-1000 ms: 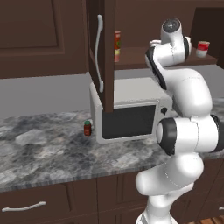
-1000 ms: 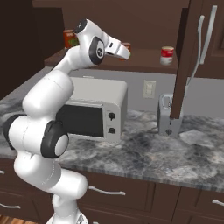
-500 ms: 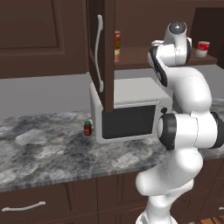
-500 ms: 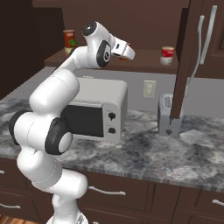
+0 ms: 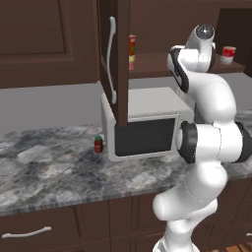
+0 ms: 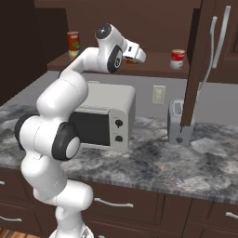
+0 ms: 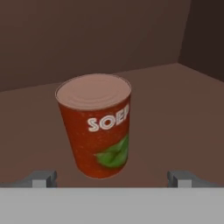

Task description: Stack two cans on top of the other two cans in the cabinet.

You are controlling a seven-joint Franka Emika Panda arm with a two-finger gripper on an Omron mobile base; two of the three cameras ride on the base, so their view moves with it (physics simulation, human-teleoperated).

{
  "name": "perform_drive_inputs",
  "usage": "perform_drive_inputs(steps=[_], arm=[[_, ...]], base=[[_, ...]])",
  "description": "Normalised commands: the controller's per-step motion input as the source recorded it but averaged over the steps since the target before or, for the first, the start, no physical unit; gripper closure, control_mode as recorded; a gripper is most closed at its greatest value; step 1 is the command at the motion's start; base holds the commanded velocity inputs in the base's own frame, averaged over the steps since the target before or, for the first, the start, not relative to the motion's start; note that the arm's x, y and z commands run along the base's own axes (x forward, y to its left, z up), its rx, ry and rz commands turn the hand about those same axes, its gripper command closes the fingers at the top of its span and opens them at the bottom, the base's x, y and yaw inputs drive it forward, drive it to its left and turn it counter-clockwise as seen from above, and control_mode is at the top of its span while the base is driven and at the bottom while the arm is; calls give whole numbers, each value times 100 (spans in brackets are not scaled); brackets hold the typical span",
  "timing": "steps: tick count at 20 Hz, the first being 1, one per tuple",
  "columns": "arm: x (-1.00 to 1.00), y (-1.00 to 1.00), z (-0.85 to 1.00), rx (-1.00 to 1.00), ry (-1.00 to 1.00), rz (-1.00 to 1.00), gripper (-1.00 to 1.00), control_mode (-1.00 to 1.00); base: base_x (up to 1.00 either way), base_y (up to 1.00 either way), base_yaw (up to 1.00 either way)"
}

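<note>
The gripper [image 7: 112, 180] is reaching with fingers wide apart, holding nothing; a can [image 7: 96, 124] is standing on the cabinet [image 7: 175, 113] shelf at 12 o'clock; next it needs closing around it.

Can [image 5: 132, 51] on shelf: half hidden behind cabinet door [image 5: 120, 64]. Claw [image 7: 112, 178]: fingertips at bottom edge, spread wide. Can [image 6: 133, 61] mostly hidden behind the hand. Bottle [image 5: 98, 144] label too small to read.

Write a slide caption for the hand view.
Open end effector faces an upright red soup can on the cabinet shelf.
</note>
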Motion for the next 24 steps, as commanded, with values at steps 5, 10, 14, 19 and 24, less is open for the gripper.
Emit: perform_drive_inputs(steps=[5, 10, 14, 19, 24], arm=[[25, 0, 0, 0, 0, 7, -100, -100], [23, 0, 0, 0, 0, 5, -100, -100], [20, -5, -1, 0, 0, 3, -100, -100], [20, -5, -3, 0, 0, 1, -100, -100], [12, -4, -4, 0, 0, 0, -100, -100]], base=[[0, 0, 0], [0, 0, 0], [0, 0, 0], [0, 0, 0], [0, 0, 0]])
